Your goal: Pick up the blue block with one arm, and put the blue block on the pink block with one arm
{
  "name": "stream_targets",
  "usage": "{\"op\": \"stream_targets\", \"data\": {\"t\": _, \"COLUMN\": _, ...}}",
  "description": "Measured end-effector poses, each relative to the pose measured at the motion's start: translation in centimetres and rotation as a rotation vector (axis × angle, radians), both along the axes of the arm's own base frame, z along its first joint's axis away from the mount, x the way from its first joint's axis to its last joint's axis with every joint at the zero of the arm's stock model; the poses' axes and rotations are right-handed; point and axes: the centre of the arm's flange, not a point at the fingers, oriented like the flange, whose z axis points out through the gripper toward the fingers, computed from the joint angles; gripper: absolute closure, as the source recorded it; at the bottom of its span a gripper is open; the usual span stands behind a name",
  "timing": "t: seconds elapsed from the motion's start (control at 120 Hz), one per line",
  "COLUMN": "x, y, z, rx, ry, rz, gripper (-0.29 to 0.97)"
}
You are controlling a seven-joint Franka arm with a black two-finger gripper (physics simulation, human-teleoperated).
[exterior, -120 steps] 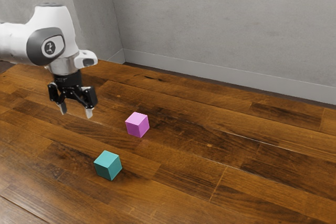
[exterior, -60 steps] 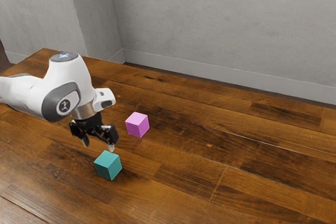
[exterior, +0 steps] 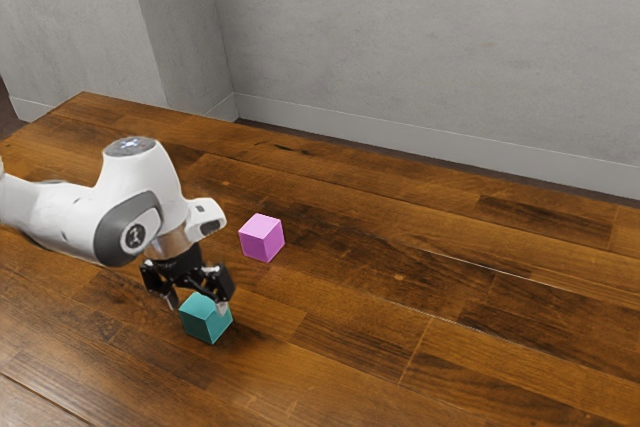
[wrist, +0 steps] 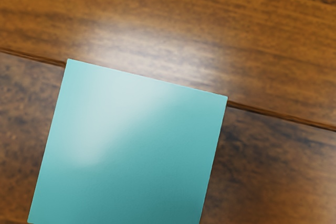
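Observation:
The blue block [exterior: 207, 318], a teal cube, rests on the wooden floor near the front. My gripper [exterior: 196, 299] hangs right over its top, open, with the fingers [exterior: 221, 297] straddling the upper edges of the cube. In the wrist view the blue block [wrist: 131, 156] lies close under my hand, its top face flat and slightly rotated. The pink block [exterior: 261, 237] sits on the floor a short way behind the blue one, toward the exterior view's right, apart from the gripper.
Dark wooden planks [exterior: 450, 277] stretch out to the exterior view's right. A grey wall with a baseboard [exterior: 420, 137] runs along the back. My white arm [exterior: 90, 217] lies low at the exterior view's left.
My arm has swung down and toward the front, from above the floor left of the blocks in the exterior view to just over the blue block. The fingers stayed open. Neither block moved.

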Motion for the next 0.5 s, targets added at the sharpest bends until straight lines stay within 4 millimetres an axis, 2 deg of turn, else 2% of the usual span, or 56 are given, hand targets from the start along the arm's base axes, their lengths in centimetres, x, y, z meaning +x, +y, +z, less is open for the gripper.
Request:
{"op": "stream_targets", "data": {"t": 0.2, "x": 0.6, "y": 1.0, "z": -1.6, "rx": 0.010, "ry": -0.013, "rz": -0.013, "gripper": 0.00}}
{"op": "stream_targets", "data": {"t": 0.4, "x": 1.6, "y": 2.3, "z": -1.9, "rx": 0.021, "ry": -0.041, "rz": -0.033, "gripper": 0.00}}
{"op": "stream_targets", "data": {"t": 0.5, "x": 1.7, "y": 2.7, "z": -2.6, "rx": 0.021, "ry": -0.037, "rz": -0.039, "gripper": 0.00}}
